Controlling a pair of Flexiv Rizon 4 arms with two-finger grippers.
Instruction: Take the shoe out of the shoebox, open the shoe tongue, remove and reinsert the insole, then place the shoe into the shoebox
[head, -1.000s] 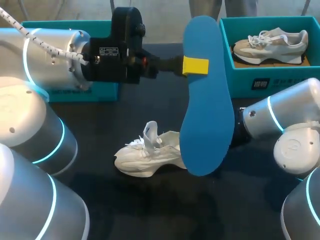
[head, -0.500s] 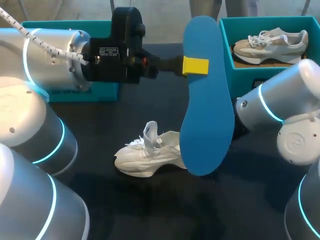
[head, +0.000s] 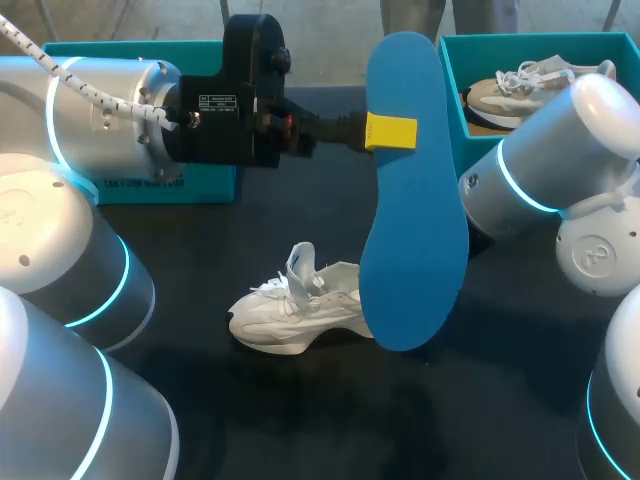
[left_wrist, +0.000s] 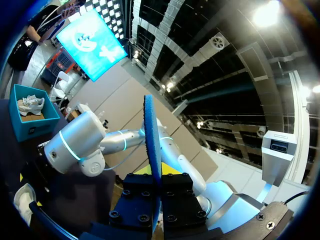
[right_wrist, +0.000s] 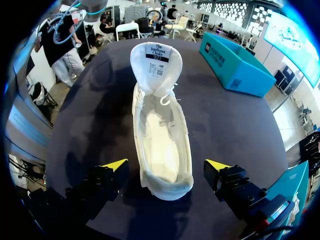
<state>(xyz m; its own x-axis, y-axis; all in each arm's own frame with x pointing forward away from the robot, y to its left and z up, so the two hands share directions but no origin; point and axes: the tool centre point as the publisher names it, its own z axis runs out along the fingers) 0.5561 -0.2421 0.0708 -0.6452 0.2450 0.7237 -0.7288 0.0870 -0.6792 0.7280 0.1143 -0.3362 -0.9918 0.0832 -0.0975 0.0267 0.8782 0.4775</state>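
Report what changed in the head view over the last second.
The right arm moved toward the teal shoebox, now hiding part of the beige sneaker inside. The left gripper stays shut on the flat blue insole; the white shoe lies unmoved.

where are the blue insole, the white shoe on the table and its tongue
blue insole (head: 415, 240): head view, middle of its flat face
white shoe (right_wrist: 161, 145): right wrist view, its open inside
shoe tongue (right_wrist: 155, 70): right wrist view, its raised inner face

Even indoor light, soft shadows beside the shoe (right_wrist: 161, 150) on the dark table (right_wrist: 225, 125), ceiling lamp (left_wrist: 267, 14) glaring in left wrist view
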